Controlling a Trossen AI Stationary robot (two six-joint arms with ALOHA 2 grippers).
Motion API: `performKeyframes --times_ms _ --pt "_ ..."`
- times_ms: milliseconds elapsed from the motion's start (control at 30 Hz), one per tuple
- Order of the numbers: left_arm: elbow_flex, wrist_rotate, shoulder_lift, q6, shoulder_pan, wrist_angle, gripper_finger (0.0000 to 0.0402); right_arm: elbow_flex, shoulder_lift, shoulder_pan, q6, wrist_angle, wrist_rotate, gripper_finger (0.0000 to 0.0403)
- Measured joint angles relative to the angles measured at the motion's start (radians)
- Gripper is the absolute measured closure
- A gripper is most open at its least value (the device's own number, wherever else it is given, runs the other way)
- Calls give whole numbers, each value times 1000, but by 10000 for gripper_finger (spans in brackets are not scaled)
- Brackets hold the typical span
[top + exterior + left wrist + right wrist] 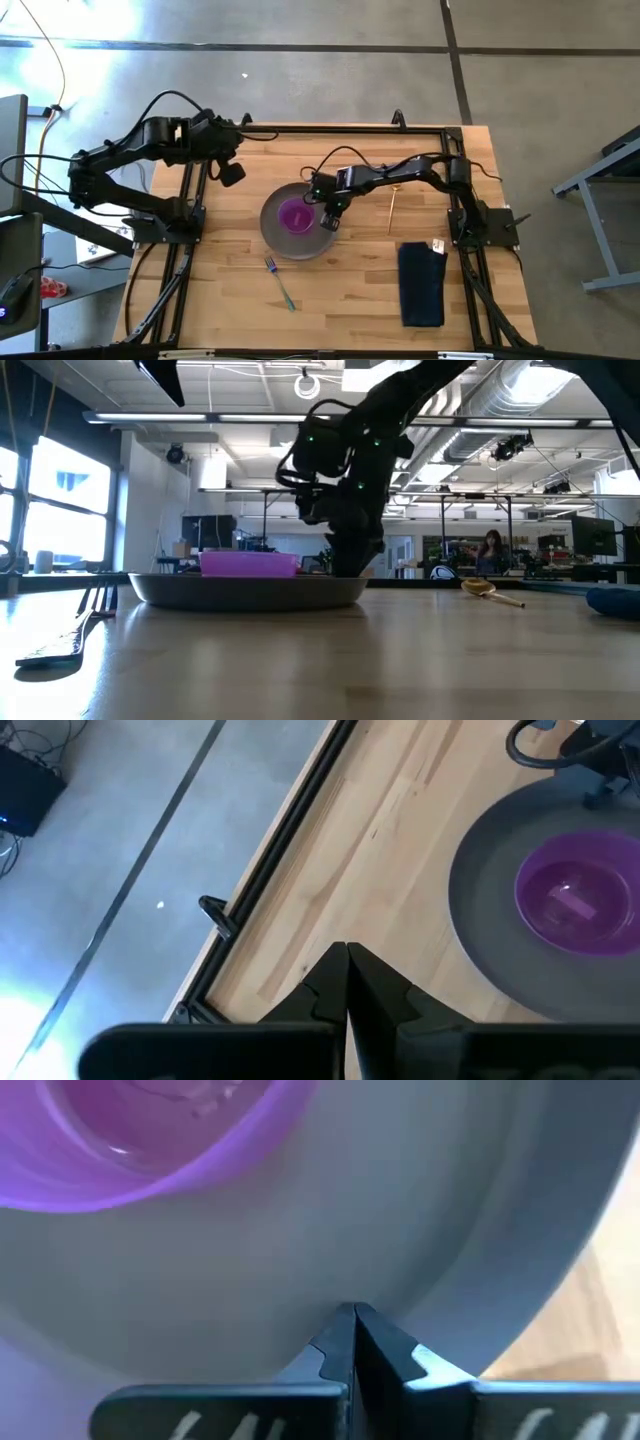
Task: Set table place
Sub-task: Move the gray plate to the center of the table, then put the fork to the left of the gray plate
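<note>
The round grey plate [272, 238] lies flat on the table [340, 300] near its middle, with the purple bowl [295, 215] standing in it. My right gripper [330, 222] is shut and points down into the plate just right of the bowl [150, 1140]. In the low view its fingers [350, 565] reach down behind the plate's rim [250, 592]. My left gripper [233, 173] is shut and empty, raised over the table's far left [347, 948]. The teal-handled fork [278, 283], gold spoon [394, 205] and navy napkin [421, 283] lie flat on the table. My right gripper comes at the plate from above with shut fingers, their tips at the plate's inner floor [300, 1280] between the bowl and the right rim. I cannot tell whether the tips touch the plate. The plate lies flat on the table.
A black rail frame [320, 128] runs round the table's edges, with the arm bases at its left and right sides. Bare wood lies near the front edge between fork and napkin. A person shows far off in the room behind [492, 550].
</note>
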Motion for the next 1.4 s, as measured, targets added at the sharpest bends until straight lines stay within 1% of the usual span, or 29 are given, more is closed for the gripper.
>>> performKeyframes --times_ms 133,233,400,567,700,800,900,967,1100,1167,1233,1333,1400 --pt "0 0 0 1 0 0 401 0 -1 -7 -22 -21 27 403" --pt "0 0 0 2 0 -1 401 0 -4 -24 -43 -61 40 403" --pt "0 0 0 4 0 -2 401 1 -7 -47 -92 -141 93 403" --pt "0 0 0 4 0 -2 401 2 -8 -69 -129 -192 109 403" --pt "0 0 0 5 0 -3 401 2 -8 -87 -163 -249 157 403" --pt "0 0 0 12 0 -3 401 2 -8 -100 -175 -273 161 403" --pt "0 0 0 12 0 -3 401 -2 -23 -101 -177 -274 144 403" --pt "0 0 0 8 0 -3 401 -5 -56 -100 -168 -285 138 403" --pt "-6 2 2 -20 -4 -1 401 -1 -200 -100 -114 -305 130 403" --pt "-34 2 5 -58 -34 1 402 -2 -272 -104 -97 -315 137 403" --pt "-80 10 6 -109 -70 8 402 -2 -354 -111 -81 -316 142 403" --pt "-178 81 6 -179 -135 59 402 -1 -460 -127 -55 -319 147 403" --pt "-260 128 6 -223 -187 132 402 -2 -518 -138 -45 -319 147 403"
